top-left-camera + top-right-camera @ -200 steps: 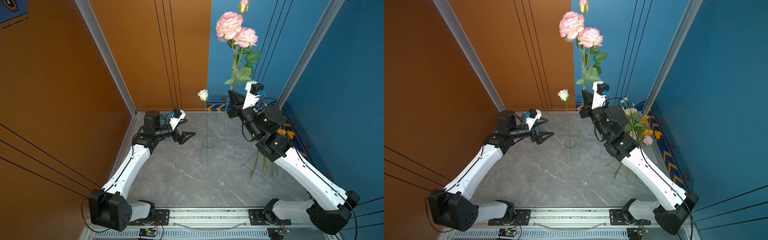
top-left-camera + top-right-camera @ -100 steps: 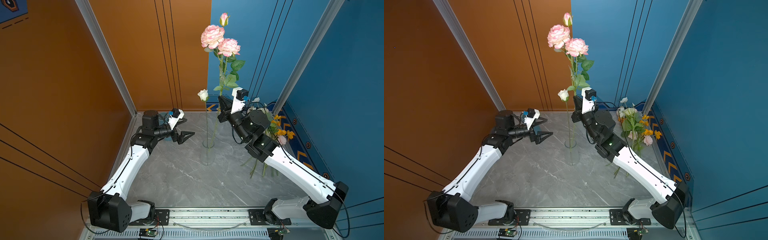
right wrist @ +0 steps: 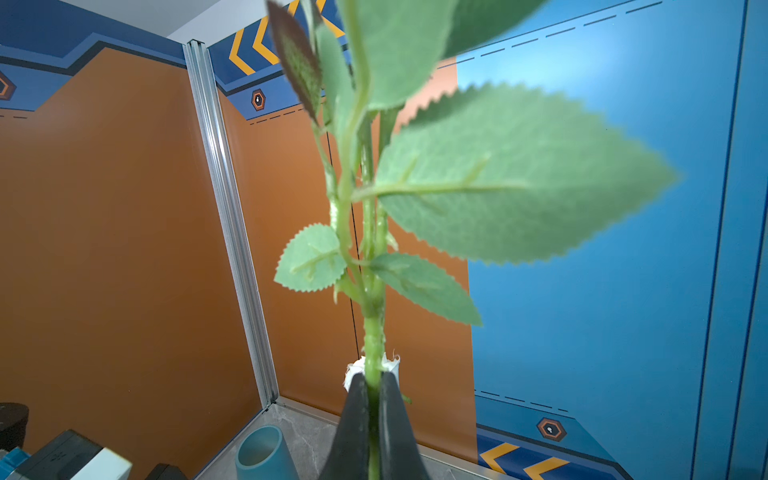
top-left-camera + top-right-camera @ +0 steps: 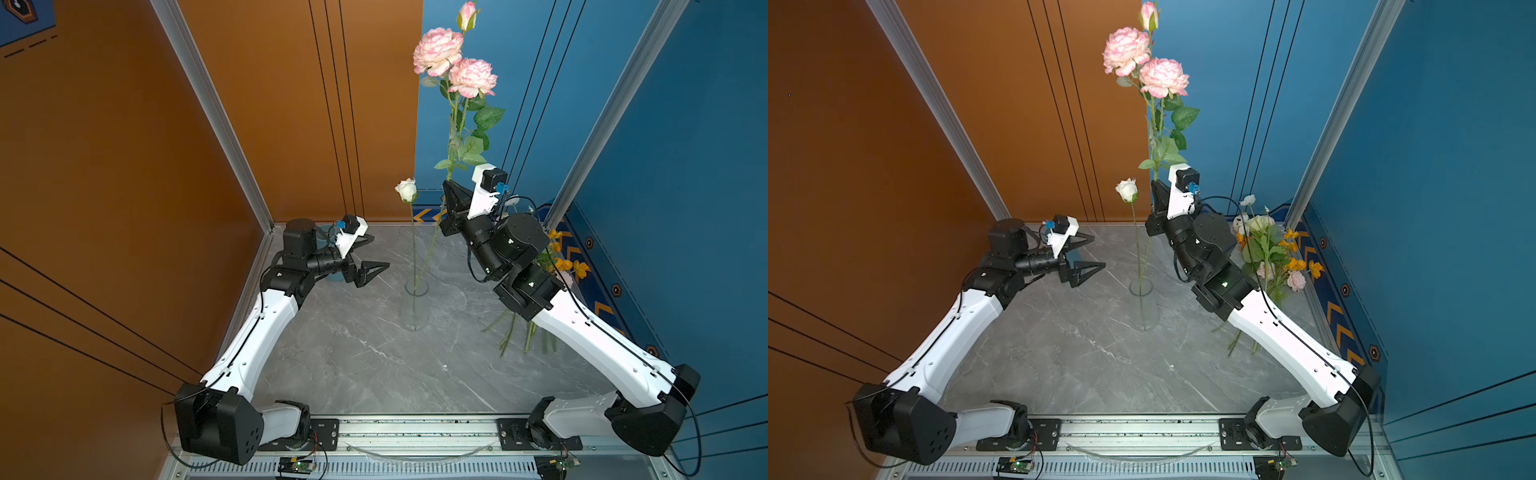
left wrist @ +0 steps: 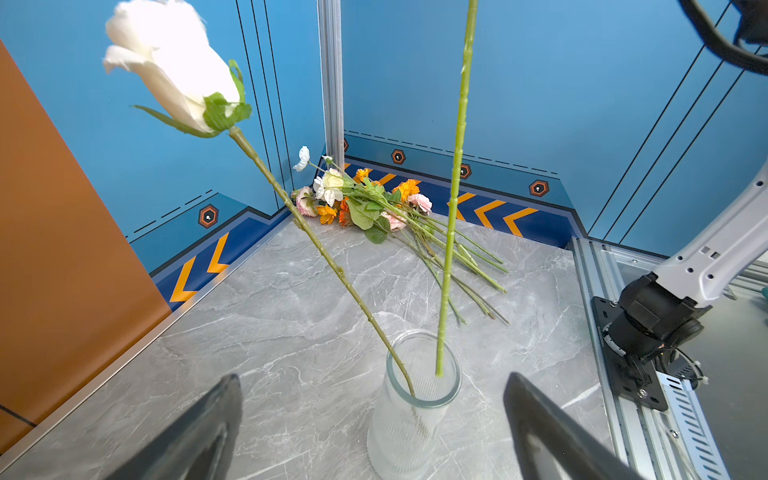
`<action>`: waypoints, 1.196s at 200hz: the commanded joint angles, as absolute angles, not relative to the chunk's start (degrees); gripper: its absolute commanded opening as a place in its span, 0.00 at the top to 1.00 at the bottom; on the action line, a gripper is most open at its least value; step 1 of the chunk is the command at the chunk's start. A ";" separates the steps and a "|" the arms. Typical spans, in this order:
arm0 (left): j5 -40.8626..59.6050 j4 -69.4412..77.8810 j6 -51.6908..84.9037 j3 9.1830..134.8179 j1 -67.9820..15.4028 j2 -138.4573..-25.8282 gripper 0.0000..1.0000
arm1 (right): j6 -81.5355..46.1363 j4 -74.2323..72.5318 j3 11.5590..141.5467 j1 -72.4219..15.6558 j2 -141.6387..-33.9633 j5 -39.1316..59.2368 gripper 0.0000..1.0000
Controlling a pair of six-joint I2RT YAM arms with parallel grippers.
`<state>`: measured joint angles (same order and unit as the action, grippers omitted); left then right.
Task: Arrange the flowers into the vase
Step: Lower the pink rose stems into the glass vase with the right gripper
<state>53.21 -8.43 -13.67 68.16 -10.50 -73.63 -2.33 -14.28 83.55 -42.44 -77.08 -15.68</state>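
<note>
White-shelled arms (image 4: 266, 328), black joint housings (image 4: 220, 424), black cables (image 5: 715, 43), black wedge-shaped fingers (image 5: 199, 432), blue plugs (image 4: 340, 225) on wrist cameras (image 4: 354, 224)

Bright, even light throughout leaves only faint shadows on the grey marble-look tabletop (image 4: 353, 353). The pink-flowered stem's serrated green leaves (image 3: 519, 178) blur close to the lens; the white rose bloom (image 5: 166, 58) glares, overexposed.

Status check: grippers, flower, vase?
Right gripper shut on pink rose stem, tip inside glass vase mouth. Left gripper open, empty, beside vase. White rose in vase, stems apart. Flower pile not yet placed.
</note>
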 commanded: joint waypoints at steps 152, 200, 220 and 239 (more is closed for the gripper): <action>57.56 -8.44 -11.51 70.16 -12.37 -75.99 0.02 | -7.03 -40.41 53.55 -44.68 -76.61 -21.07 1.00; 57.57 -8.44 -11.59 70.07 -12.65 -75.90 0.02 | -4.24 -48.12 50.74 -48.08 -80.91 -25.49 1.00; 57.65 -8.44 -11.49 70.22 -12.74 -75.93 0.02 | -4.11 -50.12 50.16 -48.93 -82.62 -26.56 1.00; 57.74 -8.44 -11.47 70.20 -12.69 -75.92 0.02 | -3.96 -51.69 49.59 -49.60 -83.96 -27.00 1.00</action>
